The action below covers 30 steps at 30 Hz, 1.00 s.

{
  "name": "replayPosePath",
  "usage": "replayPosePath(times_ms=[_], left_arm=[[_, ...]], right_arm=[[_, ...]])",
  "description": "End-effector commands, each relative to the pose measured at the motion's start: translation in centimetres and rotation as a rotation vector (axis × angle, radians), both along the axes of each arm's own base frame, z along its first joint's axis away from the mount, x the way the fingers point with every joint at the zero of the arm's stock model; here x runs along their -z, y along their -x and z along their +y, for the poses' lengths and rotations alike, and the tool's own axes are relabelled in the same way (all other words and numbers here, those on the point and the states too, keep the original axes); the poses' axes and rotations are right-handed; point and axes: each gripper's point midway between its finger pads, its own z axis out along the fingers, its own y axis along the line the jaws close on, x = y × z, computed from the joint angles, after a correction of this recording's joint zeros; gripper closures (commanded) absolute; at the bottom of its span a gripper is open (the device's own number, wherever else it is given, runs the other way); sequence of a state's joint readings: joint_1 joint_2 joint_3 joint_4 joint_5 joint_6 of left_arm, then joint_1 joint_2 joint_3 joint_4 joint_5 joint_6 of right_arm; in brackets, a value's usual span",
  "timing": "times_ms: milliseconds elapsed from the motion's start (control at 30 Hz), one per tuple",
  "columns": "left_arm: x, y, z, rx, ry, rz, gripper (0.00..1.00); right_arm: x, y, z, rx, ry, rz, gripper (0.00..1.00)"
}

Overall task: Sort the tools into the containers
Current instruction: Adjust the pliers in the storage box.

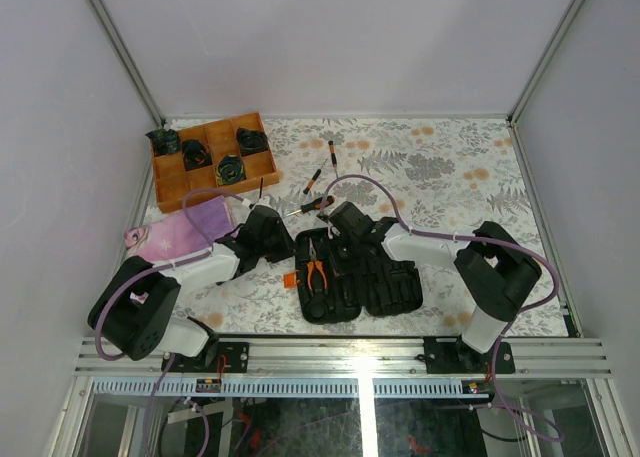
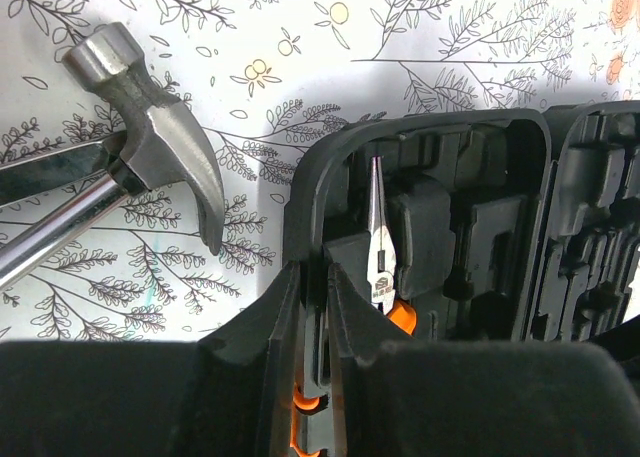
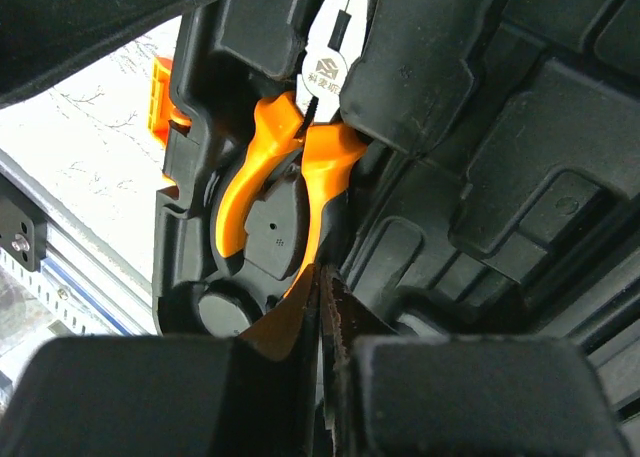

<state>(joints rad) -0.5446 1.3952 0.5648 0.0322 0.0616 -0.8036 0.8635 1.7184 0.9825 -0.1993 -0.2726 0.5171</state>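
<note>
**Finding:** the tool case [image 1: 385,287] lies open on the table [image 1: 450,177], in front of the arms.

**Stowed:** one tool only. The orange-handled pliers [image 1: 316,274] sit in a moulded slot of the case's left half. The other slots in view are vacant.

**Outstanding:** the hammer [image 2: 150,127] lies on the table near the case's left edge. Three slim screwdrivers [image 1: 313,182] lie loose beyond the case.

**Right hand** [image 3: 322,287]: fully closed and holding nothing. Its tips rest at the end of a pliers handle, probably pressing it home.

**Left hand** [image 2: 314,272]: nearly closed. It appears to pinch the case's rim, though the close view leaves this uncertain.

**Assessment:** early stage; most tools are not yet sorted.
</note>
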Motion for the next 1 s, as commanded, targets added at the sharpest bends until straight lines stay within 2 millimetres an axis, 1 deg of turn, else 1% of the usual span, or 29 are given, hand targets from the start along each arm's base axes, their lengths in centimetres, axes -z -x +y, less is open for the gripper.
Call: replayPosePath(times_ms=[0, 167, 267, 367, 400, 467, 533, 600, 700, 967], left_arm=[[-0.6, 0.6, -1.1, 0.018, 0.042, -0.007, 1.0], [-0.6, 0.6, -0.8, 0.004, 0.036, -0.008, 1.0], [-0.5, 0.7, -0.6, -0.005, 0.034, -0.006, 1.0], [-0.5, 0.7, -0.4, -0.016, 0.028, -0.006, 1.0], [-0.5, 0.7, -0.3, -0.022, 0.025, -0.006, 1.0], [-0.5, 0.7, 0.1, -0.037, 0.016, -0.006, 1.0], [-0.5, 0.8, 0.3, -0.049, 0.01, -0.004, 1.0], [-0.4, 0.9, 0.5, -0.058, 0.011, -0.002, 1.0], [-0.3, 1.0, 0.5, -0.068, 0.015, 0.005, 1.0], [-0.1, 1.1, 0.5, -0.075, 0.024, 0.01, 1.0]], right_arm=[[2.7, 0.2, -1.7, 0.02, 0.14, -0.027, 0.94], [2.4, 0.1, -1.3, 0.01, 0.149, -0.042, 0.86], [1.6, -0.2, -1.3, 0.025, 0.141, -0.067, 0.83], [-0.2, -1.0, -1.4, 0.064, 0.107, -0.127, 0.8], [-1.2, -1.4, -1.4, 0.08, 0.087, -0.156, 0.79], [-2.7, -1.8, -1.3, 0.102, 0.049, -0.196, 0.78], [-3.8, -1.7, -1.0, 0.102, 0.008, -0.213, 0.77], [-4.4, -1.5, -0.5, 0.086, -0.025, -0.208, 0.76], [-4.1, -1.1, -0.1, 0.063, -0.035, -0.179, 0.75], [-2.6, 0.3, 1.0, 0.005, -0.067, -0.102, 0.75]])
